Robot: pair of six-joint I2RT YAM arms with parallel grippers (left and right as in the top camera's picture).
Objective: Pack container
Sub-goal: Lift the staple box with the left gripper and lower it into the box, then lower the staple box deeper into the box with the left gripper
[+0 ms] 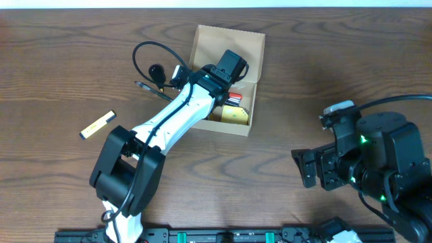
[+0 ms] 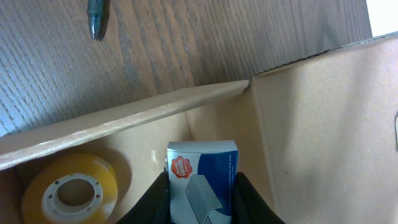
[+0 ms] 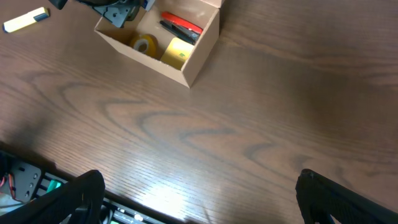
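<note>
I count one box (image 1: 228,40), one tape roll (image 2: 69,190), one staple pack (image 2: 202,180), one red tool (image 3: 182,25), one yellow block (image 3: 178,53), one pen (image 2: 97,15) and one yellow marker (image 1: 98,124).

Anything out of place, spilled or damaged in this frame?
Nothing stands out. The container sits flat and intact, flap open; the left fingers hold a staple box inside it beside a tape roll. A yellow marker and a pen lie outside, unpacked.

Robot lab — left arm (image 1: 169,118), right arm (image 1: 381,155), wood-grain table (image 1: 270,182).
</note>
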